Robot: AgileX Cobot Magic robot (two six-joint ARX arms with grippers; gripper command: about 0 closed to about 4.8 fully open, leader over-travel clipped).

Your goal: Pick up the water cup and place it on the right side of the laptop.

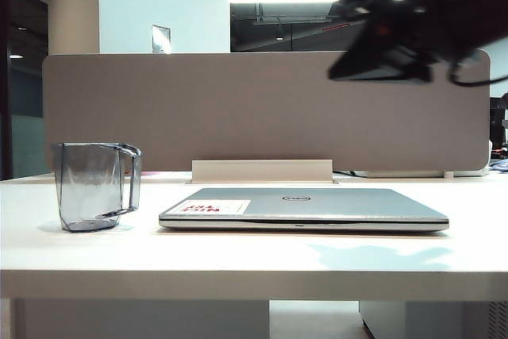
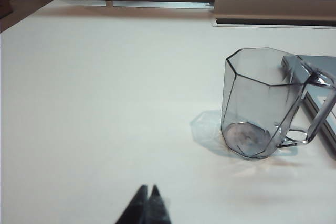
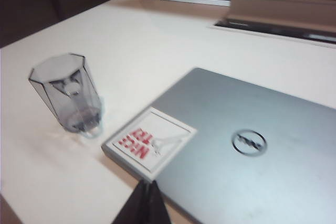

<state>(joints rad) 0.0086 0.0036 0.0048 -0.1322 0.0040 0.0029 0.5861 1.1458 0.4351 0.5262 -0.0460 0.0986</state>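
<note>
A: Where is the water cup?

B: It stands upright on the white table, at the left of the exterior view. It is clear, smoky grey-blue plastic with faceted sides. Its handle faces the laptop, and nothing holds it.

A: And the laptop?

B: It lies closed and flat just beside the cup, on the cup's handle side, not touching it. The lid is silver-grey, with a dark oval logo in the middle and a white sticker with red letters near the corner closest to the cup.

A: What are the grippers doing?

B: The left gripper hangs low over bare table, well apart from the cup, its two dark fingertips pressed together and empty. The right gripper is high up, to the right of the laptop's sticker corner, fingertips also together and empty. In the exterior view the right arm is a dark blur high at the upper right.

A: Anything behind?

B: A grey-brown partition panel runs along the table's far edge.
</note>
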